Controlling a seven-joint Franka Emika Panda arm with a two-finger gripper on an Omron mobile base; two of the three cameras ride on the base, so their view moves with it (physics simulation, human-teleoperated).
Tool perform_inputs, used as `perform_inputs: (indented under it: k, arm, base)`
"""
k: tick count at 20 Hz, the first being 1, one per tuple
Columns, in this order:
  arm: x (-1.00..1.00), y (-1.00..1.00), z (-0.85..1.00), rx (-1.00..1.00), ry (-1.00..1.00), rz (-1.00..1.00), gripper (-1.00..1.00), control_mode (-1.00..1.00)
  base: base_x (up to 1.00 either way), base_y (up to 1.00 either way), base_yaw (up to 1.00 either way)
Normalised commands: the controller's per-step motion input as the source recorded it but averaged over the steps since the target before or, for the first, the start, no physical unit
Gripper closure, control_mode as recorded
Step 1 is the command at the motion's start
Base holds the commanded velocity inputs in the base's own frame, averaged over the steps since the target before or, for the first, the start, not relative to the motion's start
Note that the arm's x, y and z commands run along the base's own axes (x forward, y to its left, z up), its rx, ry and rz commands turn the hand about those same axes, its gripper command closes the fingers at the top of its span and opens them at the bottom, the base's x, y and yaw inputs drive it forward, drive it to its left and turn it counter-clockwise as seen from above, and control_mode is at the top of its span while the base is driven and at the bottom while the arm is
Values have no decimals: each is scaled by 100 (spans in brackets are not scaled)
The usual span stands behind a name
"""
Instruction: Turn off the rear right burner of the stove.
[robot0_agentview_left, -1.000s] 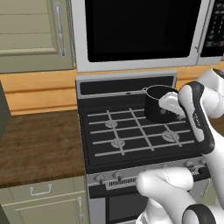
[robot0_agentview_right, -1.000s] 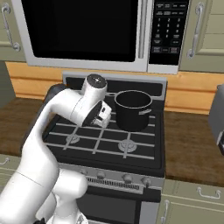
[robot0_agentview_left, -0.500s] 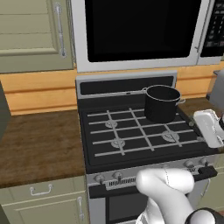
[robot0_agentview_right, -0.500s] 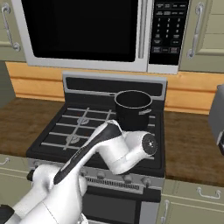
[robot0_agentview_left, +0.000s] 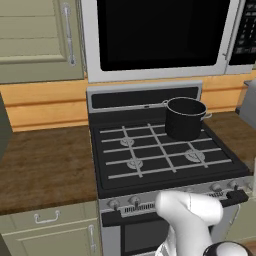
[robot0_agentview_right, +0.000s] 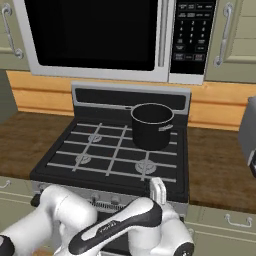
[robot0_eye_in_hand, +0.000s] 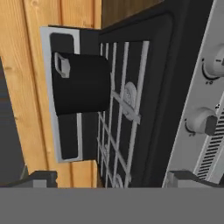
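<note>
A wide black gas stove (robot0_agentview_left: 150, 155) with grid grates stands between brown wooden counters (robot0_agentview_left: 45, 165), under a silver-framed microwave (robot0_agentview_left: 160, 35). A black cylindrical pot (robot0_agentview_left: 185, 117) sits on its rear right burner. The white arm's gripper (robot0_agentview_right: 158, 190) hangs low before the silver knob strip (robot0_eye_in_hand: 205, 105), fingers spread wide, holding nothing

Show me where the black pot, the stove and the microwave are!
black pot (robot0_agentview_left: 185, 122): left base view, on its dark side wall.
stove (robot0_agentview_left: 120, 165): left base view, on a bare stretch of the grate, front left.
microwave (robot0_agentview_right: 90, 30): right base view, on its black door.
</note>
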Motion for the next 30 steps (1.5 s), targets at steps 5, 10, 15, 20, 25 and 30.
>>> perform_inputs:
  k: [5,10,15,20,25,30]
  arm:
    - [8,-7,-54,-3,-10,-4,-100,-100]
    - [11,0,-61,-3,0,0,-100,-100]
    - [0,-7,-84,-5,0,0,-100,-100]
    - [28,-5,-45,0,-7,0,-100,-100]
    - [31,-9,-27,0,-5,0,-100,-100]
    - [20,-9,-27,0,-6,1,-100,-100]
  base:
    - [0,0,0]
    - [0,0,0]
    - [0,0,0]
    - [0,0,0]
    - [0,0,0]
    - [0,0,0]
